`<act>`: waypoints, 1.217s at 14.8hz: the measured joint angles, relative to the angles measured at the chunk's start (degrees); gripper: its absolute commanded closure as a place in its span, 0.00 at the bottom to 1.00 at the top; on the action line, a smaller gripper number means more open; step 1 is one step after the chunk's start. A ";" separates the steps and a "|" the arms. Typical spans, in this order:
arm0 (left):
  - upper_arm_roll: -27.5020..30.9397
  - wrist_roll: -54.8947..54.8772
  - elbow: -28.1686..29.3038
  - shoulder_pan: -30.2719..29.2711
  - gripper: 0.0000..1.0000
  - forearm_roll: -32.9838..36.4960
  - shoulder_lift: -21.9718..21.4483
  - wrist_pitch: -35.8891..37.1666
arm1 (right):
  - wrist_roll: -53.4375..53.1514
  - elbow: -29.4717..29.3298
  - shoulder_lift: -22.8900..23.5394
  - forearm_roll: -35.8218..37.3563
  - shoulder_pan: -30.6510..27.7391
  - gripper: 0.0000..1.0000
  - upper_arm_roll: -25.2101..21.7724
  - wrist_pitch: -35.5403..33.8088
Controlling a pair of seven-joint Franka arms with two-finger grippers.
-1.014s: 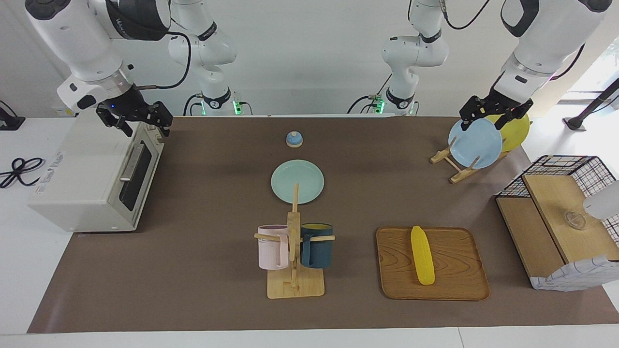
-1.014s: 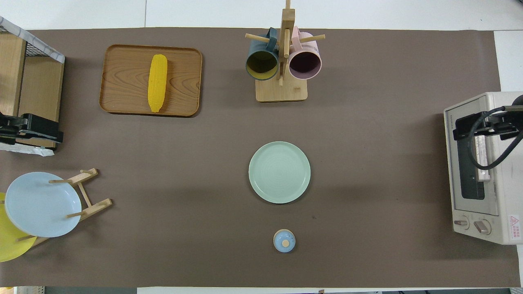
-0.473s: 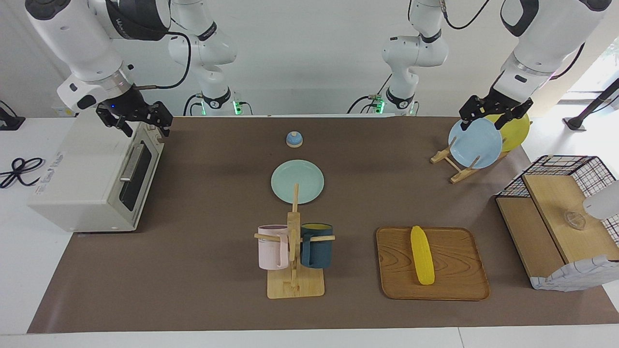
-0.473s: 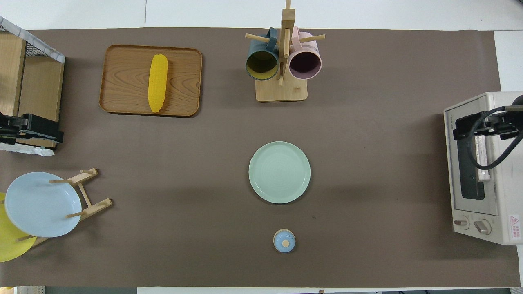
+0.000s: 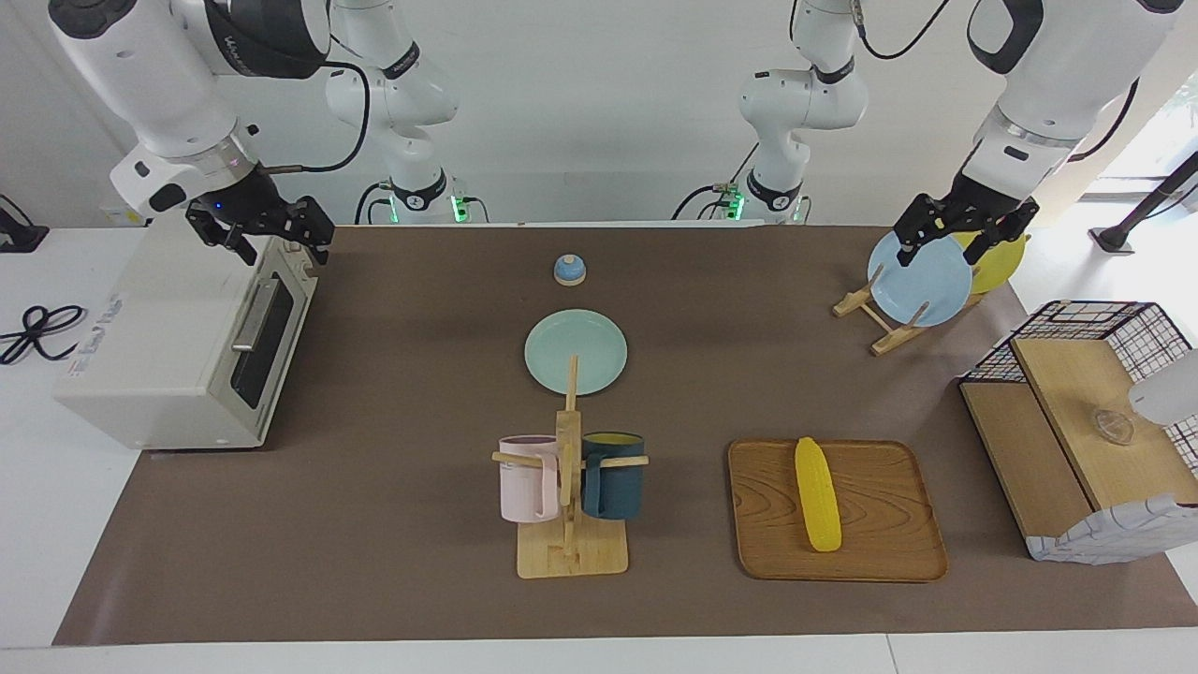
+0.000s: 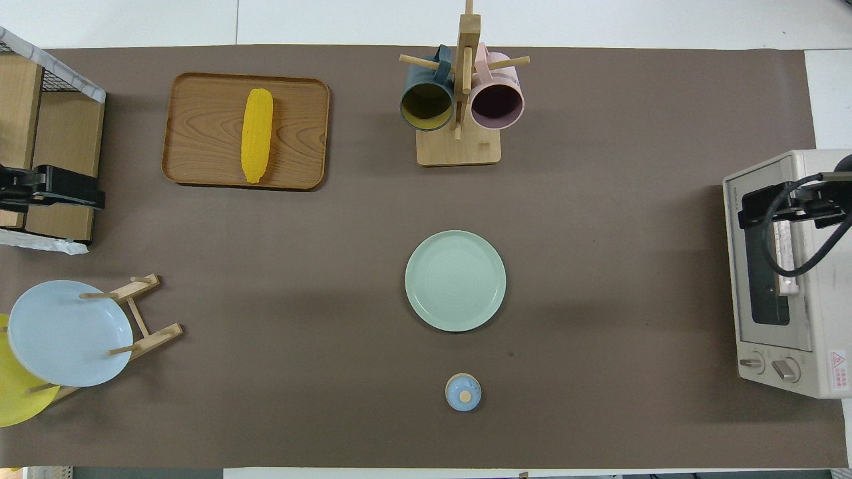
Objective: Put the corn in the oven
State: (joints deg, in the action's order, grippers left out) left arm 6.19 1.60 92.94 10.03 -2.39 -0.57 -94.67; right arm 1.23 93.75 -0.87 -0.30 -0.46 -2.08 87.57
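Note:
The yellow corn [image 5: 817, 494] lies on a wooden tray [image 5: 889, 552], apart from both grippers; it also shows in the overhead view [image 6: 256, 135]. The off-white oven [image 5: 159, 356] stands at the right arm's end of the table with its dark glass door shut, and it shows in the overhead view too [image 6: 822, 299]. My right gripper [image 5: 270, 241] hangs open and empty over the oven's top front edge. My left gripper [image 5: 943, 251] hangs open and empty in the air by the plate rack [image 5: 884, 328].
A mug tree [image 5: 569, 552] with a pink and a dark blue mug stands beside the tray. A green plate [image 5: 575, 351] and a small blue lid [image 5: 569, 270] lie mid-table. Blue and yellow plates lean in the rack. A wire-and-wood basket box [image 5: 1076, 421] stands at the left arm's end.
My left gripper has moved a little away from the robots, near the plate rack. The right arm, the corn and the oven have not moved.

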 measured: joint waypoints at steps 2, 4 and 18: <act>-0.02 0.05 -0.98 0.00 0.00 -1.20 4.13 -2.66 | 0.00 0.00 0.00 0.00 0.00 0.00 0.00 0.00; -0.16 -0.02 -4.83 0.02 0.00 -2.28 11.43 -4.57 | 0.00 0.00 0.00 0.00 0.00 0.00 0.00 0.00; -4.62 -4.73 -23.24 0.10 0.00 -4.40 42.37 -20.85 | 0.00 0.00 0.00 0.00 0.00 0.00 0.00 0.00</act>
State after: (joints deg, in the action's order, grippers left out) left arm 1.57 -3.13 69.70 10.14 -6.79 41.79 -115.52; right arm 1.23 93.75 -0.87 -0.30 -0.46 -2.09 87.57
